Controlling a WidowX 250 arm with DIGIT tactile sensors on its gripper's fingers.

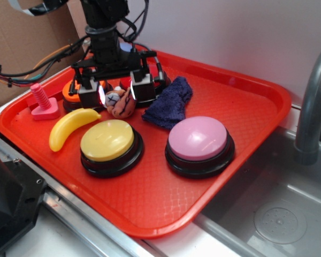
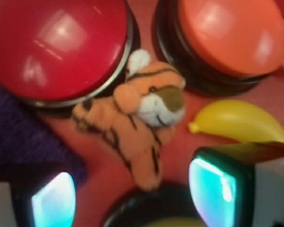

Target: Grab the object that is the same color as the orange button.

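A: Since the plush tiger [image 2: 132, 127] looks soft and light, we'd pinch its striped torso (it should squash, not slip). It lies between the red button [image 2: 57, 47] and orange button [image 2: 232, 35].

B: We agree. The gripper [image 1: 116, 92] hangs spread wide above it; both views show the stripes.
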